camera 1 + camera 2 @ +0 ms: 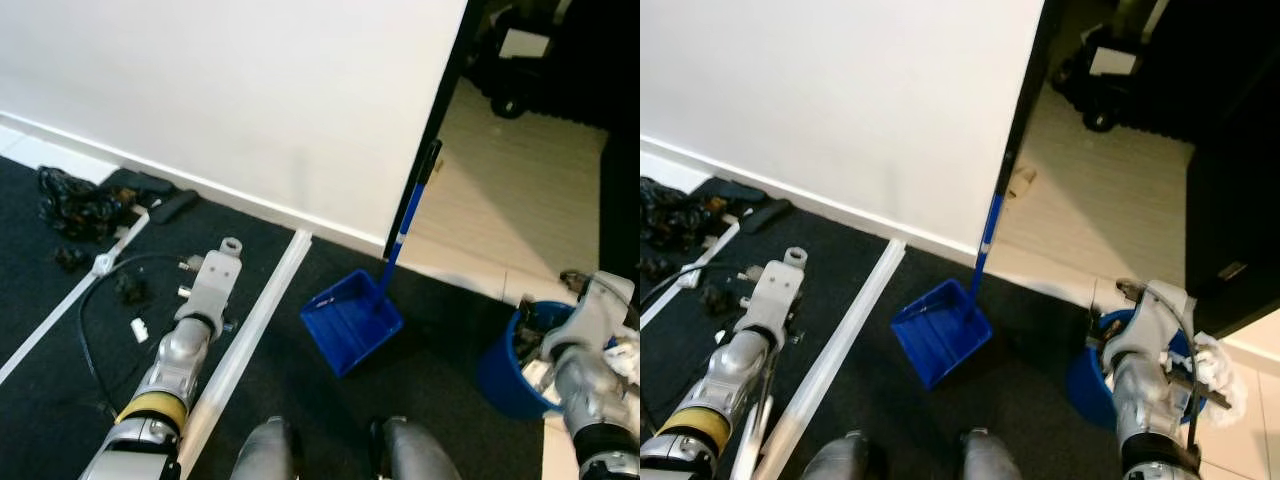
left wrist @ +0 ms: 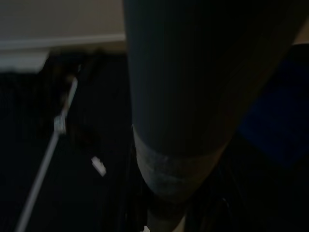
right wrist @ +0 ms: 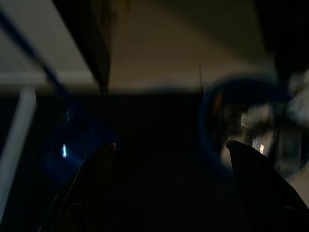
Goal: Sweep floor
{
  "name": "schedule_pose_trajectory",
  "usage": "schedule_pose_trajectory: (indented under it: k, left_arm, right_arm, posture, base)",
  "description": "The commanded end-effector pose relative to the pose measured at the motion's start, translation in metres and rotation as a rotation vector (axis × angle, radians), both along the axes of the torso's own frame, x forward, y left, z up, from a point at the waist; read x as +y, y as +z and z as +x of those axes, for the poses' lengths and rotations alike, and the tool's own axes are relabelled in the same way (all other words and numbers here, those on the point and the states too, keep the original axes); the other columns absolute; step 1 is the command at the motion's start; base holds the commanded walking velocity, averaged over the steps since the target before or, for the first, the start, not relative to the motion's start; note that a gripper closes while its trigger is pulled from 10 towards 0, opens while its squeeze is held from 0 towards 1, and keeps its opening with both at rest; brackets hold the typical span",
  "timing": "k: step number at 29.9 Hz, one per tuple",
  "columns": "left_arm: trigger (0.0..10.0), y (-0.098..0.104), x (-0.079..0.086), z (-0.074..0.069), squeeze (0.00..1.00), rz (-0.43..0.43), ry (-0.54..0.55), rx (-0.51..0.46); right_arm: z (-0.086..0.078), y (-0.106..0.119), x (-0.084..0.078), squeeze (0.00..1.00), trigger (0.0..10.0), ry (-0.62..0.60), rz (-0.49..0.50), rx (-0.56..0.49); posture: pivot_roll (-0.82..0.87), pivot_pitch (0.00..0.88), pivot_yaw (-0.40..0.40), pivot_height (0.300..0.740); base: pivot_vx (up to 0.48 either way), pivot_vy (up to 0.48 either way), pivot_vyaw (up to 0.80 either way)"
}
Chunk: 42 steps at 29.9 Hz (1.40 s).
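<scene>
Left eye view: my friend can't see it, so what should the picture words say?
A blue dustpan with a long handle stands on dark carpet, leaning against a white wall's corner. A blue bucket sits at right, cables lie at left.

No text, label, brand, number or sign can be read: none is made out on the blue plastic dustpan [image 1: 350,320] or the round blue plastic bucket [image 1: 512,375].

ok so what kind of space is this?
Probably a home room being used as a workspace or test area: black floor mat along a white wall, a blue dustpan by the doorway, a blue bin, loose cables.
</scene>
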<state>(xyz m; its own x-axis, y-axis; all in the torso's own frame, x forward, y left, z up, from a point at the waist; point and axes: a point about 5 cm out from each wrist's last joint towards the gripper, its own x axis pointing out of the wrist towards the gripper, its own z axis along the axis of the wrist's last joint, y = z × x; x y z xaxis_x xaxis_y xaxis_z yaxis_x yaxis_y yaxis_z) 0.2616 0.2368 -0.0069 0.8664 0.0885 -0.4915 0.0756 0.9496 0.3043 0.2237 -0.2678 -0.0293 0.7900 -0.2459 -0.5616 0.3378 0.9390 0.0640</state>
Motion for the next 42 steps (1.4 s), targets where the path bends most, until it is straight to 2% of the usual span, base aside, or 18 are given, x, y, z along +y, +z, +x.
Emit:
schedule_pose_trajectory:
  k: [1, 2, 3, 5, 9, 15, 17, 18, 20, 21, 24, 25, 29, 32, 33, 34, 37, 42]
  left_arm:
    - [10.0, -0.012, -0.007, -0.01, 0.0, -0.072, 0.057, 0.018]
    - [10.0, -0.012, -0.007, -0.01, 0.0, -0.072, 0.057, 0.018]
    - [10.0, -0.021, -0.006, -0.02, 0.0, -0.08, 0.097, 0.034]
    - [10.0, -0.023, -0.005, -0.023, 0.0, -0.082, 0.117, 0.039]
    - [10.0, -0.039, -0.005, -0.044, 0.0, -0.119, 0.201, 0.081]
    - [10.0, -0.044, -0.011, -0.049, 0.0, -0.144, 0.187, 0.106]
    - [10.0, -0.055, -0.012, -0.058, 0.0, -0.082, 0.14, 0.232]
    - [10.0, -0.062, -0.007, -0.069, 0.0, -0.011, 0.128, 0.357]
    - [10.0, -0.071, 0.005, -0.086, 0.0, 0.091, 0.121, 0.533]
    - [10.0, -0.071, 0.005, -0.086, 0.0, 0.091, 0.121, 0.533]
    - [10.0, -0.078, 0.016, -0.108, 0.0, 0.092, 0.175, 0.715]
    - [10.0, -0.078, 0.016, -0.108, 0.0, 0.092, 0.175, 0.715]
    - [10.0, -0.082, 0.016, -0.121, 0.0, 0.043, 0.199, 0.828]
    - [10.0, -0.083, 0.014, -0.123, 0.0, 0.022, 0.21, 0.833]
    - [10.0, -0.085, 0.005, -0.121, 0.0, -0.038, 0.219, 0.79]
    - [10.0, -0.085, 0.005, -0.121, 0.0, -0.038, 0.219, 0.79]
    - [10.0, -0.085, -0.012, -0.109, 0.0, -0.157, 0.235, 0.652]
    - [10.0, -0.086, -0.014, -0.108, 0.0, -0.184, 0.274, 0.61]
  right_arm:
    - [-0.013, -0.019, 0.023, 0.0, 10.0, 0.05, 0.022, 0.071]
    - [-0.013, -0.019, 0.023, 0.0, 10.0, 0.05, 0.022, 0.071]
    - [-0.018, -0.027, 0.037, 0.0, 10.0, 0.068, 0.075, 0.079]
    - [-0.019, -0.029, 0.04, 0.0, 10.0, 0.076, 0.086, 0.081]
    - [-0.028, -0.037, 0.054, 0.0, 10.0, 0.128, 0.069, 0.117]
    - [-0.031, -0.039, 0.058, 0.0, 10.0, 0.135, 0.057, 0.119]
    - [-0.033, -0.041, 0.061, 0.0, 10.0, 0.153, 0.031, 0.14]
    - [-0.035, -0.043, 0.063, 0.0, 10.0, 0.164, 0.02, 0.15]
    - [-0.037, -0.044, 0.065, 0.0, 10.0, 0.173, 0.015, 0.158]
    - [-0.037, -0.044, 0.065, 0.0, 10.0, 0.173, 0.015, 0.158]
    - [-0.04, -0.046, 0.065, 0.0, 10.0, 0.183, 0.008, 0.168]
    - [-0.04, -0.046, 0.065, 0.0, 10.0, 0.183, 0.008, 0.168]
    - [-0.042, -0.046, 0.059, 0.0, 10.0, 0.198, -0.013, 0.183]
    - [-0.043, -0.046, 0.058, 0.0, 10.0, 0.214, -0.023, 0.191]
    - [-0.043, -0.047, 0.058, 0.0, 10.0, 0.254, -0.046, 0.205]
    - [-0.043, -0.047, 0.058, 0.0, 10.0, 0.254, -0.046, 0.205]
    - [-0.043, -0.047, 0.061, 0.0, 10.0, 0.34, -0.086, 0.217]
    - [-0.042, -0.047, 0.069, 0.0, 10.0, 0.435, -0.123, 0.225]
  posture:
    - [0.07, 0.0, -0.029, 0.74]
    - [0.07, 0.0, -0.029, 0.74]
    - [0.07, 0.0, -0.033, 0.74]
    - [0.07, 0.0, -0.033, 0.74]
    - [0.07, 0.0, -0.053, 0.74]
    - [0.08, 0.0, -0.06, 0.74]
    - [0.09, 0.0, -0.063, 0.74]
    - [0.09, 0.0, -0.061, 0.74]
    - [0.1, 0.0, -0.056, 0.74]
    - [0.1, 0.0, -0.056, 0.74]
    - [0.1, 0.0, -0.051, 0.74]
    - [0.1, 0.0, -0.051, 0.74]
    - [0.11, 0.0, -0.053, 0.74]
    - [0.11, 0.0, -0.054, 0.74]
    - [0.11, 0.0, -0.057, 0.74]
    - [0.11, 0.0, -0.057, 0.74]
    - [0.1, 0.0, -0.059, 0.74]
    - [0.1, 0.0, -0.065, 0.74]
  base:
    - [0.0, 0.0, 0.0]
    - [0.0, 0.0, 0.0]
    - [0.0, 0.0, 0.0]
    - [0.0, 0.0, 0.0]
    - [0.0, 0.0, 0.0]
    - [0.0, 0.0, 0.0]
    - [0.0, 0.0, 0.0]
    - [0.0, 0.0, 0.0]
    - [0.0, 0.0, 0.0]
    - [0.0, 0.0, 0.0]
    - [0.0, 0.0, 0.0]
    - [0.0, 0.0, 0.0]
    - [0.0, 0.0, 0.0]
    - [0.0, 0.0, 0.0]
    - [0.0, 0.0, 0.0]
    - [0.0, 0.0, 0.0]
    - [0.0, 0.0, 0.0]
    - [0.0, 0.0, 0.0]
